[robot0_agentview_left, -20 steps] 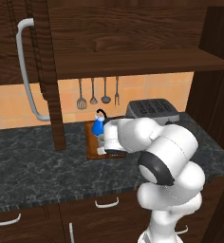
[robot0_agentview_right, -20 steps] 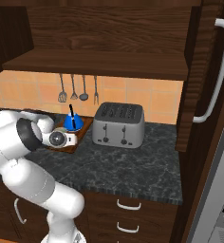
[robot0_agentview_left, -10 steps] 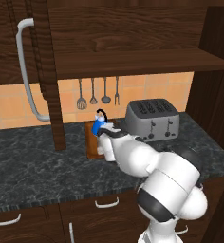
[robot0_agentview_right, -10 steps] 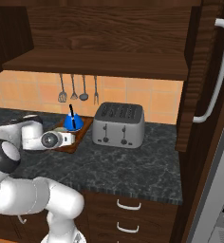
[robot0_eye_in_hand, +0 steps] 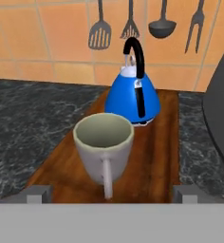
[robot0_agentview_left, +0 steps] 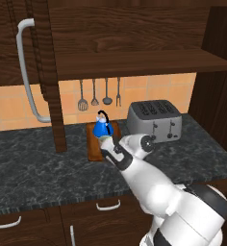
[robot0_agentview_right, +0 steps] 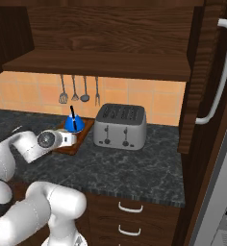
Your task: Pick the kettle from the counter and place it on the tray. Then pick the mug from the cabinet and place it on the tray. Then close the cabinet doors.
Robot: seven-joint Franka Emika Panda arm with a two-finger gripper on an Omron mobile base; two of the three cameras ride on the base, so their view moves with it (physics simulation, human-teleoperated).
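Kettle (robot0_eye_in_hand: 133, 97): bright blue cone with a black arched handle, standing upright on the far part of the tray, below the hanging utensils (robot0_eye_in_hand: 129, 26).
Mug (robot0_eye_in_hand: 104, 147): grey-beige, upright on the near part of the tray, just in front of the kettle but apart from it; its handle is turned toward the hand.
Tray (robot0_eye_in_hand: 161, 156): brown wooden board lying on the dark marbled tabletop (robot0_eye_in_hand: 28, 123), just left of the silver toaster (robot0_agentview_right: 120, 126).
Hand (robot0_eye_in_hand: 107, 192): jaws are spread wide with nothing between them; the mug stands free just beyond the fingertips (robot0_eye_in_hand: 38, 193).
Cabinet doors: both are swung open, the left door (robot0_agentview_left: 48, 72) and the right door (robot0_agentview_right: 204, 77), each with a light-grey bar handle.
Stage (judged): kettle and mug are both seated on the tray; only the doors remain to be closed.
Step in hand (judged): the hand should be drawn straight back and up, away from the mug's handle, so that nothing is tipped, before a door is approached.
Door closing (judged): each panel is best pushed flat on its outer face, near the bar handle, until it is flush with the cabinet (robot0_agentview_right: 101, 62).
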